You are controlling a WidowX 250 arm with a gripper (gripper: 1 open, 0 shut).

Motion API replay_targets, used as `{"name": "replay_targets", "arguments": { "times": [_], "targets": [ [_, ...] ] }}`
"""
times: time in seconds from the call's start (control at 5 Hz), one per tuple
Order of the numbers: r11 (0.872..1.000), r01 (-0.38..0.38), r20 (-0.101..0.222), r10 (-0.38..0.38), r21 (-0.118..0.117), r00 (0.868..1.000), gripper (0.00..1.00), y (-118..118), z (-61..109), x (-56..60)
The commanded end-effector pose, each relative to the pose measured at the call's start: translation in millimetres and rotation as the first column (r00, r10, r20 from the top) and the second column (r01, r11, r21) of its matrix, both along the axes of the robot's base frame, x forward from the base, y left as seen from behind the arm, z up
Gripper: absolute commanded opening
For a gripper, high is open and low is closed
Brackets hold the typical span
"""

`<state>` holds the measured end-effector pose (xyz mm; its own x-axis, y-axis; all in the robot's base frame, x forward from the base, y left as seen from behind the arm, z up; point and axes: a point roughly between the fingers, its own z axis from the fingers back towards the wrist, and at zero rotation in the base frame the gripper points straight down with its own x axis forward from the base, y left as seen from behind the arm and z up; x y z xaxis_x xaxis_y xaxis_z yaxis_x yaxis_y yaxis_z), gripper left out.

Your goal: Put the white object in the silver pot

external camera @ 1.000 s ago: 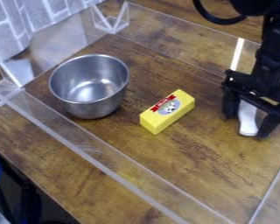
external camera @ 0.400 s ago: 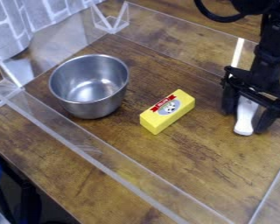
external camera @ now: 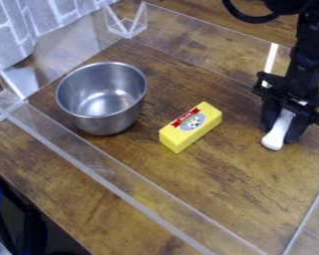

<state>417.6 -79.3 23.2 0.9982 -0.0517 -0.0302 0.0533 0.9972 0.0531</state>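
The white object [external camera: 273,137] lies on the wooden table at the right, its rounded lower end poking out below the fingers. My black gripper [external camera: 287,122] comes straight down over it, jaws drawn in on both sides of the piece, which still rests on the table. The silver pot [external camera: 103,97] stands empty at the left, well apart from the gripper. Most of the white object shows between and below the fingers.
A yellow block [external camera: 190,127] with a round red-and-white label lies between the pot and the gripper. Clear plastic walls [external camera: 83,159] run along the table's front and left edges. A white grid-like thing sits at the back left.
The jaws have narrowed from wide open to close around the white object. The white object has shifted slightly left and the gripper sits a little higher in view.
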Motion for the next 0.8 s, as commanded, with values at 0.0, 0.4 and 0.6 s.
{"name": "replay_targets", "arguments": {
  "times": [0.0, 0.4, 0.6],
  "targets": [
    [1.000, -0.026, 0.031, 0.026, 0.000, 0.999, 0.00, 15, 6.6, 12.6],
    [1.000, -0.031, 0.019, 0.031, 0.004, 0.999, 0.00, 21, -0.3, 20.2],
    [0.999, -0.032, 0.010, 0.032, 0.006, 0.999, 0.00, 24, -2.1, 23.9]
  ]
}}
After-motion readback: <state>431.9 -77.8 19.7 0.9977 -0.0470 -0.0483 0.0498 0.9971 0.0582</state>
